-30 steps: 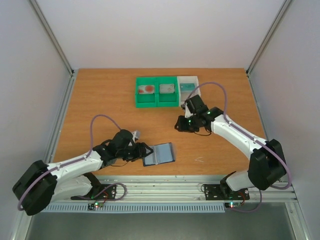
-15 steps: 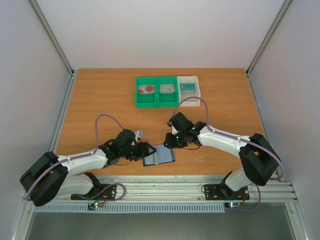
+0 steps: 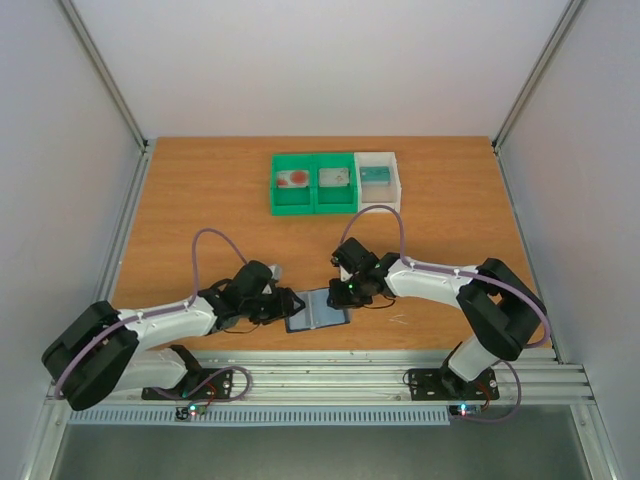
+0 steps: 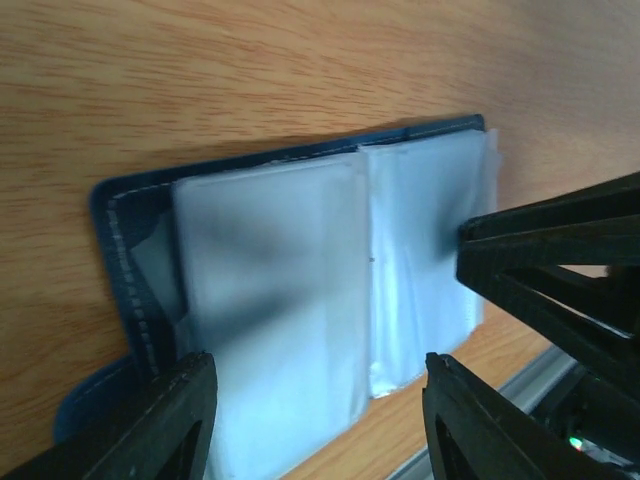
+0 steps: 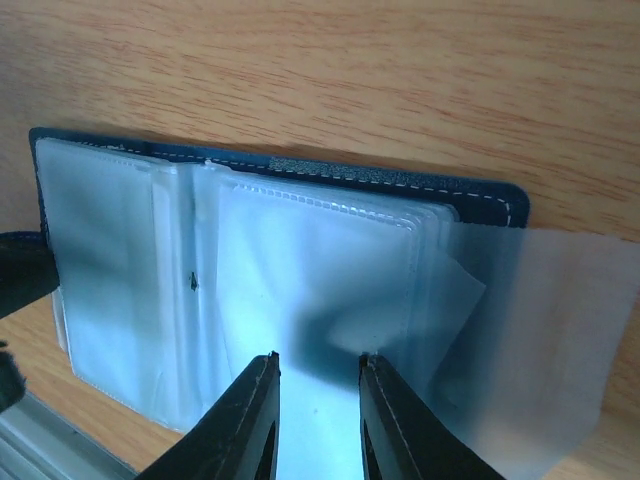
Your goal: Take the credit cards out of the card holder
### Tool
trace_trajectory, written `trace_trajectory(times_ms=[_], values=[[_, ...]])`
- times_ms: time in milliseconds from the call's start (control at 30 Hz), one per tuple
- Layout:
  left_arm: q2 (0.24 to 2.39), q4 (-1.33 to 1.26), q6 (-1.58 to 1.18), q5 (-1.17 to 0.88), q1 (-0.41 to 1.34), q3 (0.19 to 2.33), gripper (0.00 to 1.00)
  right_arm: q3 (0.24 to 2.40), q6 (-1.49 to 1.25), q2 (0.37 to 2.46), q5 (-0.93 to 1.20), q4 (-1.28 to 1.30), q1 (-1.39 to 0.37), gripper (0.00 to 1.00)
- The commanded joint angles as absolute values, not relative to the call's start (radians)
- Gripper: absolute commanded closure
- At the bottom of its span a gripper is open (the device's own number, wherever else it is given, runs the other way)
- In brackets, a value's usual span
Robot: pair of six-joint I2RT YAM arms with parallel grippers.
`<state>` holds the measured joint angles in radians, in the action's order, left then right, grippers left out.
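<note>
the counter [image 3: 200,210] is wood-grain, smooth and matt. the holder [image 3: 318,309] has a dark blue, leather-like cover with pale stitching [image 4: 133,290] along its edge. its sleeves [image 5: 300,280] are clear plastic, glossy and a little creased. the fingers [image 4: 150,425] of the left pincer [image 4: 315,420] are matt black plastic, like those of the right pincer [image 5: 315,400]. the bins [image 3: 300,208] near the far edge are smooth plastic. the rail [image 3: 330,372] at the near edge looks like brushed metal.

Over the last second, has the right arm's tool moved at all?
Yes. The right tool has come away from the white bin toward the near side, reaching the card holder.
</note>
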<state>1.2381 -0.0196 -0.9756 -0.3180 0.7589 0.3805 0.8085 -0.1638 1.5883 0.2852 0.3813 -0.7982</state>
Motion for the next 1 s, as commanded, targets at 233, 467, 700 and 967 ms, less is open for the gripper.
trace_trajectory(times_ms=[233,467,700,967], values=[[1.201,0.064,-0.946,-0.239,0.758,0.393,0.55,0.836,-0.189,1.568,0.298,0.413,-0.815,0.78],[1.19,0.064,-0.935,-0.254,0.758,0.394,0.62,0.874,-0.235,1.557,0.333,0.403,-0.859,0.79],[1.198,0.046,-0.928,-0.271,0.756,0.391,0.65,0.924,-0.246,1.592,0.342,0.396,-0.89,0.82],[1.191,0.08,-0.905,-0.262,0.736,0.374,0.66,0.944,-0.262,1.646,0.352,0.378,-0.901,0.82]])
